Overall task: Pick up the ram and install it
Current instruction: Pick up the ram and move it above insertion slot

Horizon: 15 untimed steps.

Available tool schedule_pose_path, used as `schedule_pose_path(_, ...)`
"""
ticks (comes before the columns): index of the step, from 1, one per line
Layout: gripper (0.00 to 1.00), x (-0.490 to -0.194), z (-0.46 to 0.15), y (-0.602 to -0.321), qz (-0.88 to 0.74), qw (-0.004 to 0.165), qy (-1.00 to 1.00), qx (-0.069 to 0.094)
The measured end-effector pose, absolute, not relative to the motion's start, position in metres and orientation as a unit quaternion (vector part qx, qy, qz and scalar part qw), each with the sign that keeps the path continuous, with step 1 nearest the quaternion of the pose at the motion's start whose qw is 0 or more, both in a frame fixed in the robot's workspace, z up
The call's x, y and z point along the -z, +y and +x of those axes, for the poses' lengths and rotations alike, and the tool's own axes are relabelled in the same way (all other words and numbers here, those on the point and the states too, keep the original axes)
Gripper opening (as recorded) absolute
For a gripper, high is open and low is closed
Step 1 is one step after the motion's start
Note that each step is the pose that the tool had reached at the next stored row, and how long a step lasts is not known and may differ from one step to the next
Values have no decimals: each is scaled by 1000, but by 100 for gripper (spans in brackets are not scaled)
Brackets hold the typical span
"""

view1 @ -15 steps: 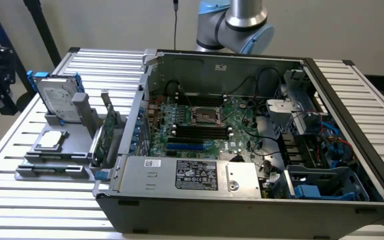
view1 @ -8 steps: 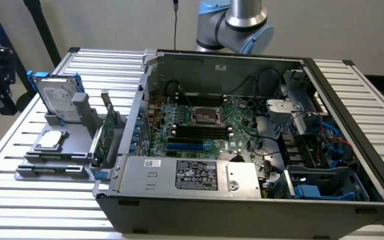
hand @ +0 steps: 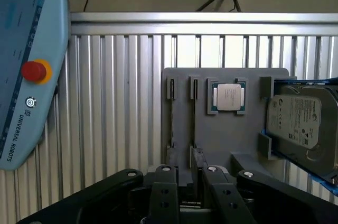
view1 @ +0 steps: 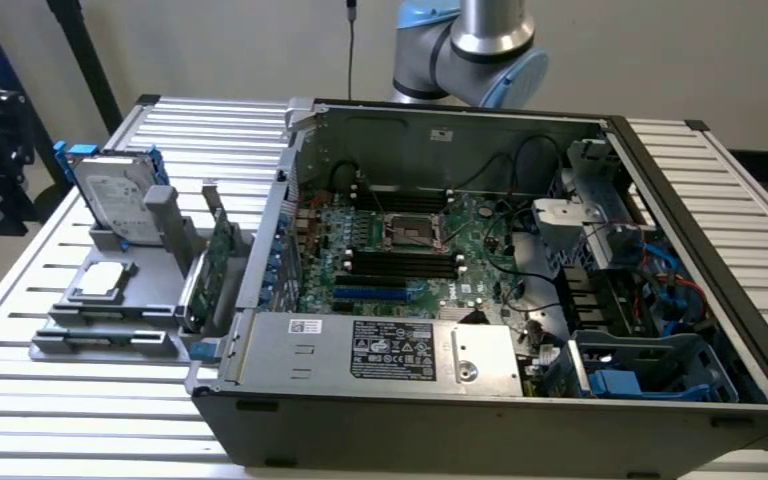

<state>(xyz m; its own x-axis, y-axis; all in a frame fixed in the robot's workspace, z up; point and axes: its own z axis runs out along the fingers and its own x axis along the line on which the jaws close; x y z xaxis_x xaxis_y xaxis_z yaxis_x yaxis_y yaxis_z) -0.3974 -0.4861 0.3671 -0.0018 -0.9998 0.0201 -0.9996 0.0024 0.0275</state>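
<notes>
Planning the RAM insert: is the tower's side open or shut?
Open. The exterior view looks straight into the computer case, with the motherboard and its black memory slots exposed.

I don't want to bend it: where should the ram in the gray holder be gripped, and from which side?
I'd grip the ram at the middle of its exposed top edge, pinching across its two flat faces, coming straight down from above. It stands on edge in a groove of the gray holder, so only that thin edge is free.
</notes>
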Motion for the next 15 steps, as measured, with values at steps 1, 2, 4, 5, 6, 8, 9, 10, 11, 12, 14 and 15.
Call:
schedule_pose_path(1,30,-367,-397,-486,706,17,-708,3)
schedule_pose_path(2,36,-367,-397,-486,706,17,-708,3)
schedule_pose_path(4,36,-367,-397,-486,706,17,-708,3)
schedule_pose_path(5,42,-367,-397,-487,706,17,-708,3)
schedule_pose_path(6,42,-367,-397,-487,706,17,-708,3)
schedule_pose_path(8,42,-366,-398,-487,706,17,-708,3)
schedule_pose_path(9,42,-366,-398,-487,706,17,-708,3)
schedule_pose_path(10,42,-365,-398,-488,706,17,-708,3)
schedule_pose_path(11,42,-364,-398,-488,706,17,-708,3)
schedule_pose_path(12,42,-362,-399,-489,706,17,-708,3)
schedule_pose_path(14,42,-359,-399,-490,706,17,-708,3)
schedule_pose_path(15,42,-358,-399,-490,706,17,-708,3)
